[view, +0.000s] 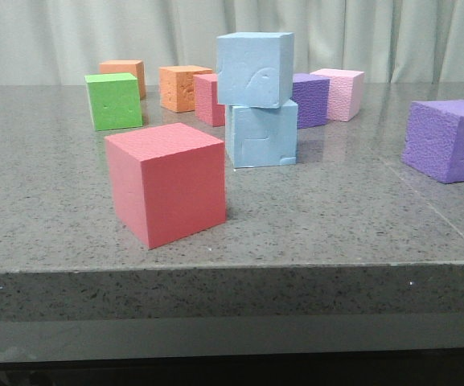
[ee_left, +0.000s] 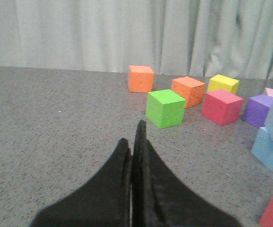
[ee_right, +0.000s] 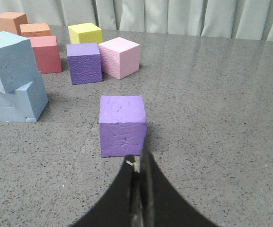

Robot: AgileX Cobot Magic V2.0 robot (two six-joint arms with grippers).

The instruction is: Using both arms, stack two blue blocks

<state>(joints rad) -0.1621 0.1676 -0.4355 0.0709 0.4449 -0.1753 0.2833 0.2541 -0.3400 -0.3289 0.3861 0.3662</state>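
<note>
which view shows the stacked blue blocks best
The front view: both blue blocks sit whole near the centre, the top one twisted and overhanging the lower. The right wrist view shows the stack at its edge, the top block partly cropped. The left wrist view catches only a cropped part of it at the frame edge.

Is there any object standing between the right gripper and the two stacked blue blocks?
No. In the right wrist view a purple cube sits directly ahead of the shut right gripper. The upper blue block already rests, slightly twisted, on the lower blue block, off to one side with bare table around them.
</note>
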